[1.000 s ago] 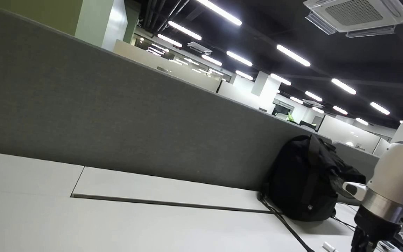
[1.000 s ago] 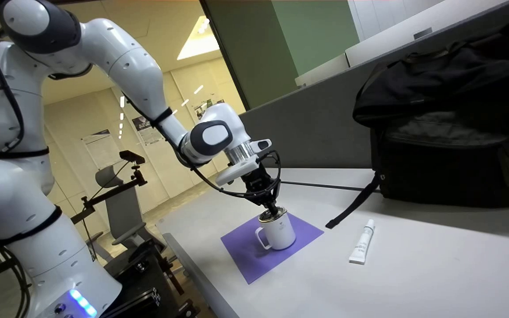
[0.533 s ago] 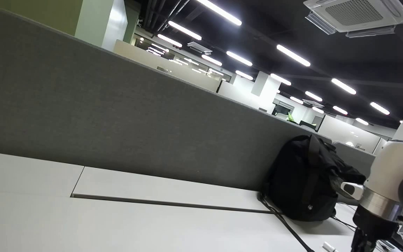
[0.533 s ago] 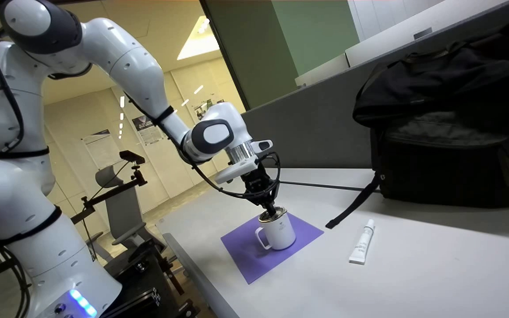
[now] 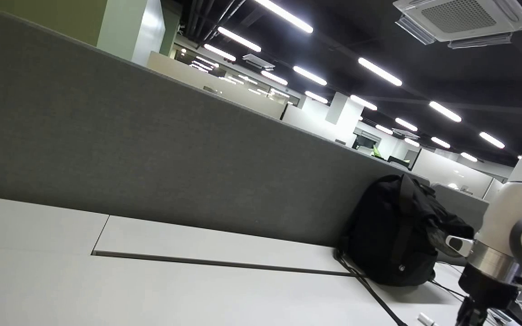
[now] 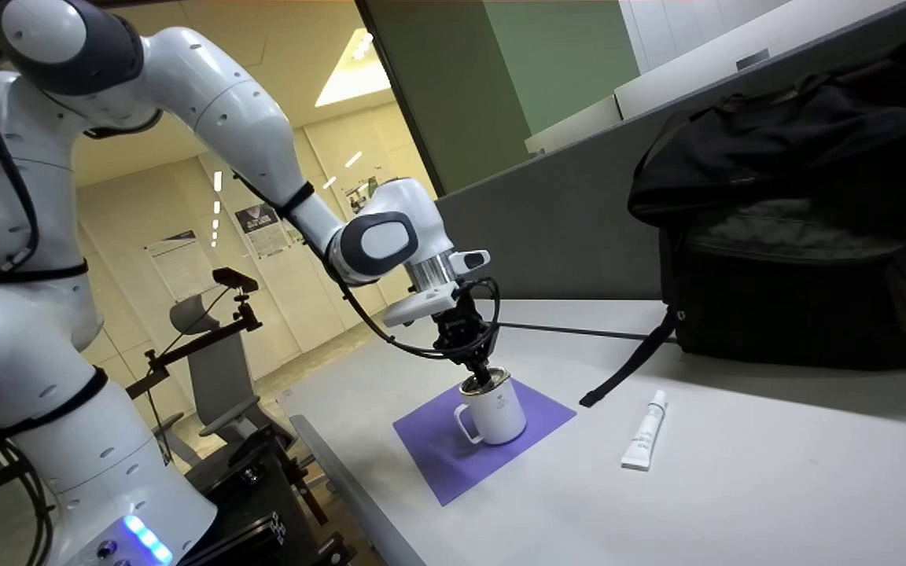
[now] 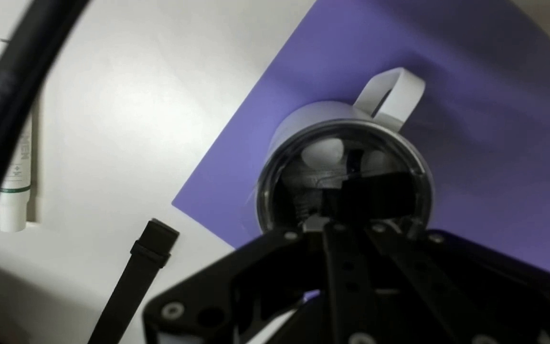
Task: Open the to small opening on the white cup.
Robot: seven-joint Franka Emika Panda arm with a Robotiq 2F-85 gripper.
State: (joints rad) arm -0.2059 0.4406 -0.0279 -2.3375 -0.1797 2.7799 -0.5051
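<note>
Gripper [image 6: 485, 382] is held narrow at the lid [image 7: 325, 179] of the white cup [image 6: 499, 417], prob so its opening can be nudged.

A grey partition [image 5: 188, 149] runs along one side of the white desk [image 5: 152, 294], and over it long strip lights [image 5: 380, 72] glow under a dark ceiling [image 5: 347, 31] near a white vent unit [image 5: 460, 16]. In an exterior view, a grey office chair [image 6: 228, 381] stands before a cream wall [image 6: 284, 303] bearing posters [image 6: 263, 229], a strip of beige floor [image 6: 303, 367] showing, with green panels [image 6: 453, 86] nearby
</note>
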